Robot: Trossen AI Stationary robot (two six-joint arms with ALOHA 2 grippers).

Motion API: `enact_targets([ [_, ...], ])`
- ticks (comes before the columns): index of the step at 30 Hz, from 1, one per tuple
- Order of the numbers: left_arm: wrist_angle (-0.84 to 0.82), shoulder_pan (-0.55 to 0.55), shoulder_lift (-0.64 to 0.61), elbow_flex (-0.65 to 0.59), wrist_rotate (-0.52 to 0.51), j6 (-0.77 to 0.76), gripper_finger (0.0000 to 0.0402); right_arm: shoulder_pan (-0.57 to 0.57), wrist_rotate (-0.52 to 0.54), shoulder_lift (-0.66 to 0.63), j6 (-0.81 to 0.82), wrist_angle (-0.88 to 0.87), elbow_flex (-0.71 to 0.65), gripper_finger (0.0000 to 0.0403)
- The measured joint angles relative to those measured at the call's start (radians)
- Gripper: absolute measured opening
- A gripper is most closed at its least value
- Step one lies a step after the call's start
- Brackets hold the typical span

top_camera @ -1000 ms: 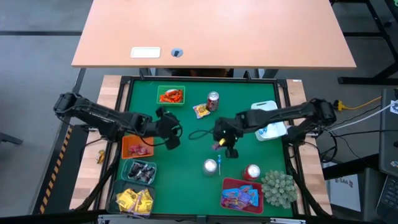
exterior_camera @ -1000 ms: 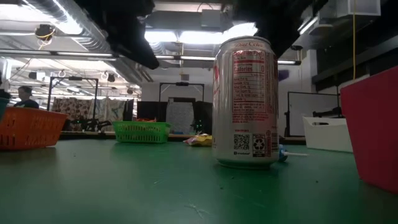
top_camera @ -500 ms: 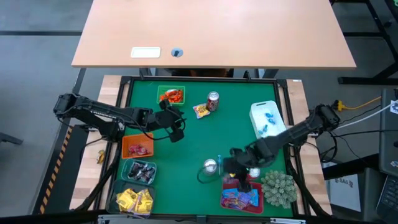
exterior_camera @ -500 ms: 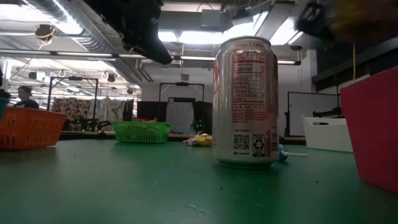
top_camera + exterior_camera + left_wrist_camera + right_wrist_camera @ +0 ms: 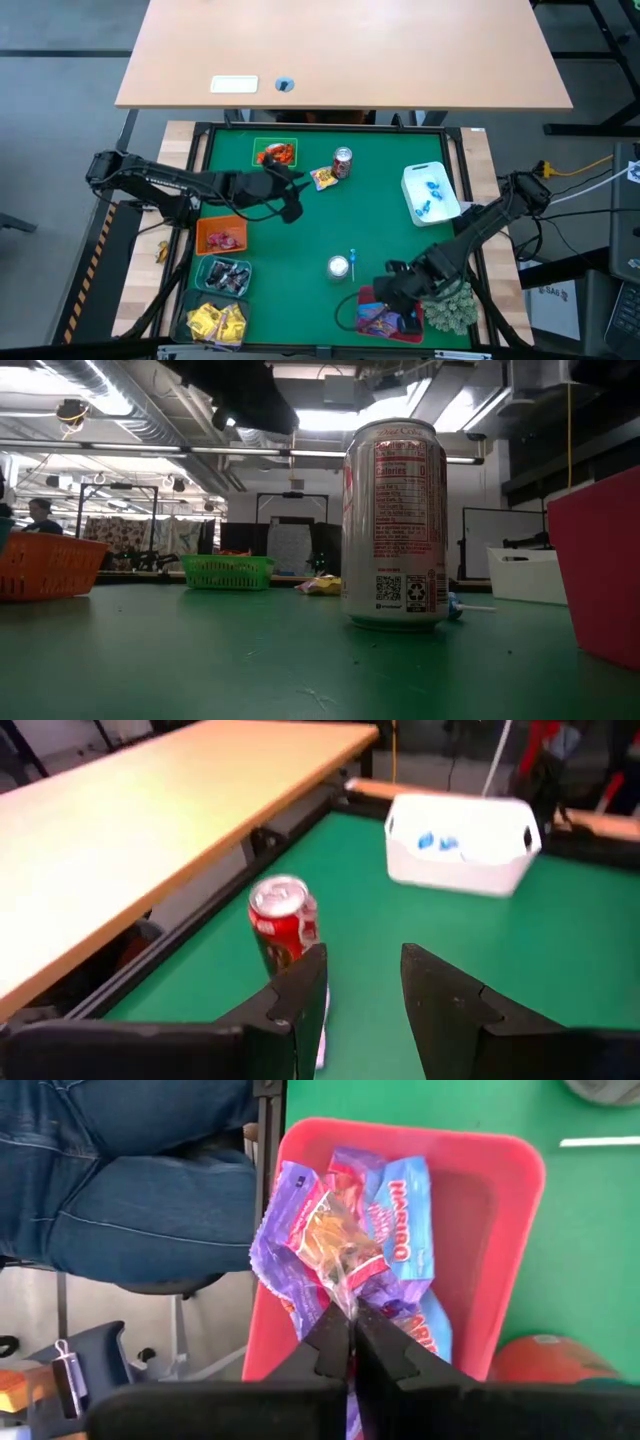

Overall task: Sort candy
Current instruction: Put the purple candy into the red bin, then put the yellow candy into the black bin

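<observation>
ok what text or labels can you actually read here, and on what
"HARIBO" on the blue and purple packet over the red bin, pinched by the right gripper.
Nutrition panel, QR code and recycling marks on the can: print too small to read.
White card on the wooden table: no text legible.
</observation>
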Motion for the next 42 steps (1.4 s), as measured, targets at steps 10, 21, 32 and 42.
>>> enact_targets([
  [10,0.136,0.08,0.086,0.001,0.06,0.062,0.0119,0.013,-0.015,0.0,0.02,0.001,0.0,0.006],
  [21,0.329,0.221,0.284,0.001,0.185,0.099,0.0119,0.013,0.008,0.0,0.013,-0.001,0.0,0.0152],
  [32,0.46,0.317,0.51,0.001,0.21,0.097,0.0119,0.013,0.009,0.0,0.009,-0.001,0.0,0.0154],
  [42,0.479,0.326,0.633,0.001,0.268,0.095,0.0119,0.013,0.053,0.0,0.007,-0.001,0.0,0.0154],
])
